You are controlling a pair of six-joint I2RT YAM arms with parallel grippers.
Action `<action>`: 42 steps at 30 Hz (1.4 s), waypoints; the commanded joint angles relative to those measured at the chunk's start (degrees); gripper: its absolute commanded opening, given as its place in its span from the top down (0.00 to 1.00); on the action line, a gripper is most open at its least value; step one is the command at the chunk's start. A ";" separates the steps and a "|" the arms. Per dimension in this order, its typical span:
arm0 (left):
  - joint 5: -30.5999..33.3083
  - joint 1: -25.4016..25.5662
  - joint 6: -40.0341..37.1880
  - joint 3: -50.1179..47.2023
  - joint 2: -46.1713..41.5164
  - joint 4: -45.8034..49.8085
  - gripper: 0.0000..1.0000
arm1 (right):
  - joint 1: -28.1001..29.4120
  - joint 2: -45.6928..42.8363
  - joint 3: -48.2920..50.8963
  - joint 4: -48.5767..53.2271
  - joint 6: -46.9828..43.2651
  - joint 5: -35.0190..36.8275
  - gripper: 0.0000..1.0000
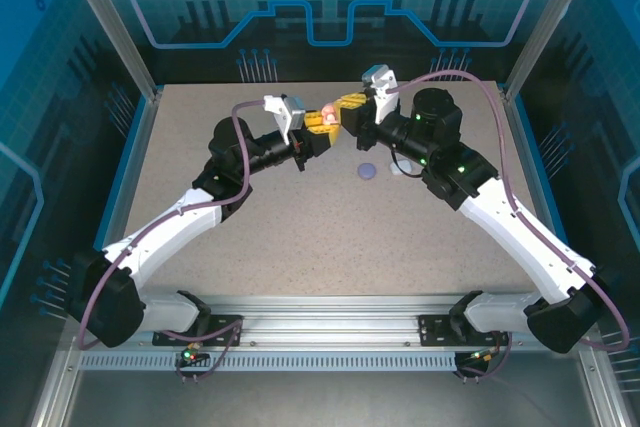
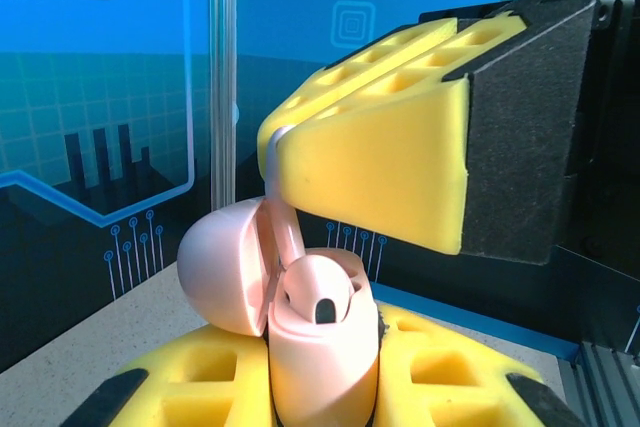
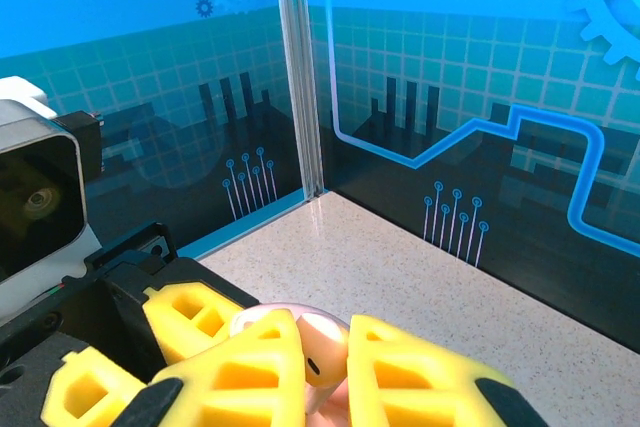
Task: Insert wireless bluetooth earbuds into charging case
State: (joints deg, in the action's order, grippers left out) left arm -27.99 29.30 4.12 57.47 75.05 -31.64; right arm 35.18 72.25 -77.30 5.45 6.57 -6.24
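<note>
A pale pink charging case (image 2: 322,357) stands upright with its round lid (image 2: 222,267) swung open to the left. My left gripper (image 2: 320,387) is shut on it, its yellow foam fingers (image 2: 170,387) on either side. An earbud head (image 2: 318,292) with a dark oval sits in the case's mouth. Above it my right gripper (image 3: 325,357) is shut on a pale pink earbud (image 3: 322,345). A thin pink stem (image 2: 280,202) runs from those fingers (image 2: 380,167) down beside the lid. In the top view both grippers (image 1: 322,127) (image 1: 347,105) meet at the case (image 1: 328,115), above the table's far middle.
A small purple round piece (image 1: 368,171) and a small white piece (image 1: 400,171) lie on the speckled table (image 1: 300,237), just in front of the right arm's wrist. Glass walls and an aluminium post (image 3: 298,77) close the far side.
</note>
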 commanded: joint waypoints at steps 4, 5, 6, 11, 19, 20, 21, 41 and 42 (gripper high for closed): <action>-1.51 0.50 -1.31 2.42 -1.57 -0.78 1.00 | -0.81 -0.18 0.47 -0.73 -1.24 1.32 0.88; -1.46 0.52 -1.38 2.44 -1.46 -0.68 1.00 | -0.82 -0.41 0.53 -0.79 -1.21 1.40 0.88; -1.50 0.57 -1.48 2.44 -1.48 -0.70 1.00 | -0.81 -0.61 0.52 -0.66 -1.29 1.41 0.88; -1.32 0.50 -1.59 2.40 -1.13 -0.38 1.00 | -0.99 -1.82 1.39 -0.71 -1.30 2.11 0.89; -1.01 0.51 -1.66 2.42 -0.95 -0.47 1.00 | -1.55 -2.73 3.01 -0.53 -0.81 1.38 0.90; -0.95 0.51 -1.65 2.55 -0.86 -0.62 1.00 | -1.54 -2.73 3.07 -0.45 -0.76 0.96 0.90; -0.94 0.55 -1.66 2.64 -0.82 -0.49 1.00 | -1.53 -2.77 3.12 -0.28 -0.78 0.35 0.90; -1.09 0.85 -1.48 3.50 0.06 0.02 1.00 | -0.82 -3.06 3.44 1.02 -2.22 -4.72 0.92; -1.04 0.83 -1.48 3.52 0.09 0.02 1.00 | -0.69 -3.40 3.67 1.14 -2.56 -4.96 0.92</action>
State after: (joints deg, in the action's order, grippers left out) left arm -28.03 29.54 3.92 58.06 75.07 -29.80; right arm 34.44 70.24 -74.56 5.50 5.30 -8.03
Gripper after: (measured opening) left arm 0.215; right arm 0.084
